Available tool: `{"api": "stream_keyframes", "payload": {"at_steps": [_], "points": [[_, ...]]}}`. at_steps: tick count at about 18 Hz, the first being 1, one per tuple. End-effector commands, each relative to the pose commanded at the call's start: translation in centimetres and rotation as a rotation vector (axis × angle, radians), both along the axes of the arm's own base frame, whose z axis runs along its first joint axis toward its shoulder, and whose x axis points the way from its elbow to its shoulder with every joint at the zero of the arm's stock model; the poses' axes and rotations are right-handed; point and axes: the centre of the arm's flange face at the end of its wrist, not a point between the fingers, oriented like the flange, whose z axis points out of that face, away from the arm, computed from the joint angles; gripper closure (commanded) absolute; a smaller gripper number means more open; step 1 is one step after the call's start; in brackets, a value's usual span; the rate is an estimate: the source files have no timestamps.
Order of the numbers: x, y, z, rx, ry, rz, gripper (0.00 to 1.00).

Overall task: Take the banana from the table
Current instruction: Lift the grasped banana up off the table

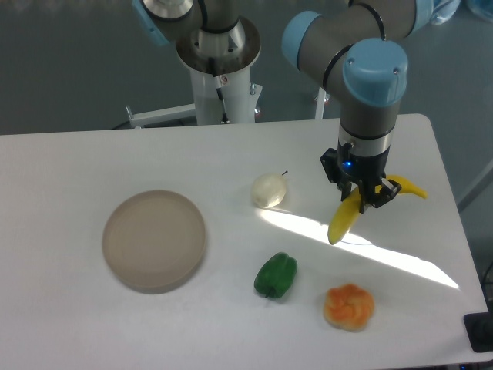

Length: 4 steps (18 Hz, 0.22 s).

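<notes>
The banana is bright yellow and sharply bent, with one end pointing down-left and the other sticking out to the right. My gripper is shut on the banana at its bend, at the right side of the white table. I cannot tell whether the banana's lower tip touches the tabletop.
A pale whitish round fruit with a stem lies left of the gripper. A green pepper and an orange ridged fruit lie nearer the front. A round beige plate sits at the left. The table's right edge is close.
</notes>
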Motion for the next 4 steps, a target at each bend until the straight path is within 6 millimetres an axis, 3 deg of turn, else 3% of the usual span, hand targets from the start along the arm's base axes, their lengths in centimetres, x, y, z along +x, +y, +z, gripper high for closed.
{"api": "stream_keyframes", "payload": {"at_steps": [4], "points": [[-0.11, -0.09, 0.0, -0.003, 0.003, 0.002, 0.7]]}}
